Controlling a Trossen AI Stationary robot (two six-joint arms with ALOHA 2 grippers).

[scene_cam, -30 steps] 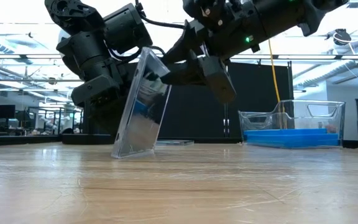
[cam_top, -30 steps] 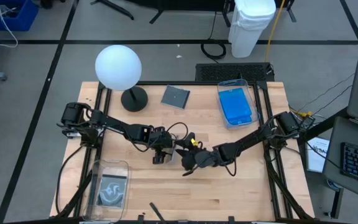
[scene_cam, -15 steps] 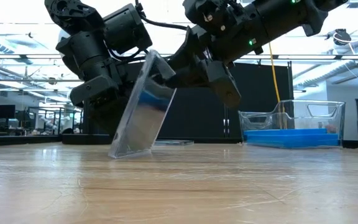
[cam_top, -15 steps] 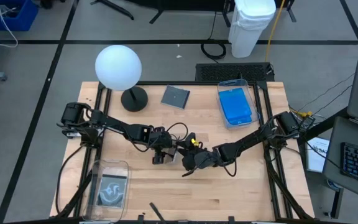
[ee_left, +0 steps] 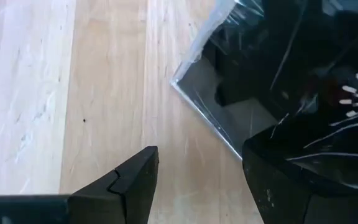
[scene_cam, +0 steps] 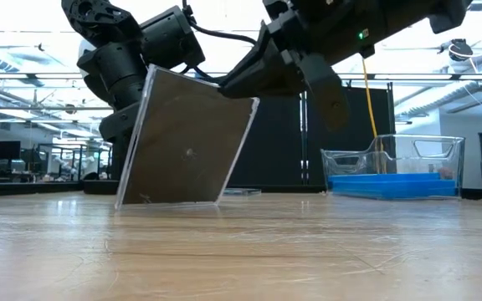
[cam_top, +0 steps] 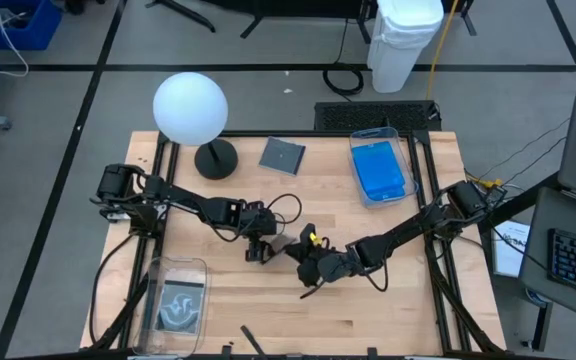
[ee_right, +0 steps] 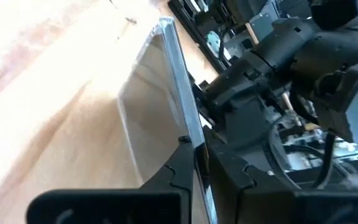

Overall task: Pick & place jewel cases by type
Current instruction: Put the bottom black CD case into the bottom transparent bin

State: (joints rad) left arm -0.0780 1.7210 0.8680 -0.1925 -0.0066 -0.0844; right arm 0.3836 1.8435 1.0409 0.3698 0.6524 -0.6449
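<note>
right gripper jaws clamp dark case by its top corner, tilted on edge on bench, likely for lifting. left gripper jaws open beside.

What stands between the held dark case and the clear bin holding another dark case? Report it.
The left gripper, open, sits right beside the dark case on the bin's side. The right gripper holds the case tilted on edge. Beyond the left gripper, nothing else shows before the clear bin.
</note>
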